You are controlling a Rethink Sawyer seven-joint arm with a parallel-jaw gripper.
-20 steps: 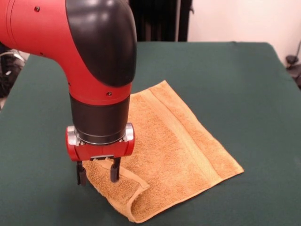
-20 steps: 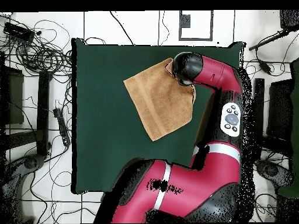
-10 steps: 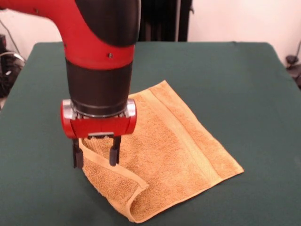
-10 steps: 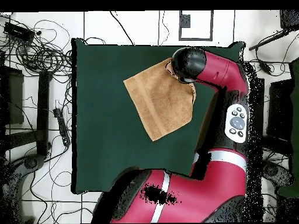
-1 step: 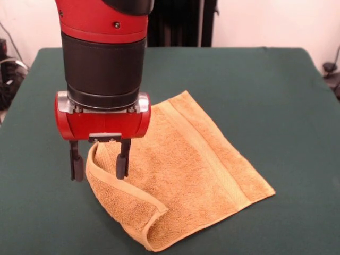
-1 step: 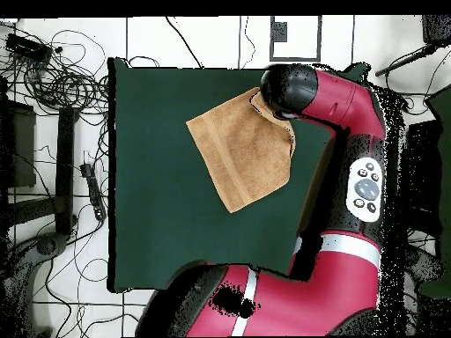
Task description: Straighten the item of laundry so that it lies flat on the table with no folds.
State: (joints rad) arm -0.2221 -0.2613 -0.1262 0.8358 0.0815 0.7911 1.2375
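The item of laundry [image 5: 196, 164], a golden-orange towel, lies spread on the green table [image 5: 255, 85], with a ribbed band running along its right side. Its left edge is raised off the table and stands below the fingers of my gripper [image 5: 99, 166], which is open. The towel's near corner [image 5: 154, 226] is folded over on itself. In the overhead view the towel [image 6: 242, 150] sits near the table's upper right, and the arm's head [image 6: 286, 86] covers the gripper and the raised edge.
Green table [image 6: 158, 194] stretches wide to the left of the towel in the overhead view. Cables [image 6: 62, 79] and dark stands [image 6: 66, 167] crowd the floor around the table. The arm's body [image 6: 343, 202] runs along the table's right side.
The gripper has risen and shifted slightly left in the front view. The towel has stayed put.
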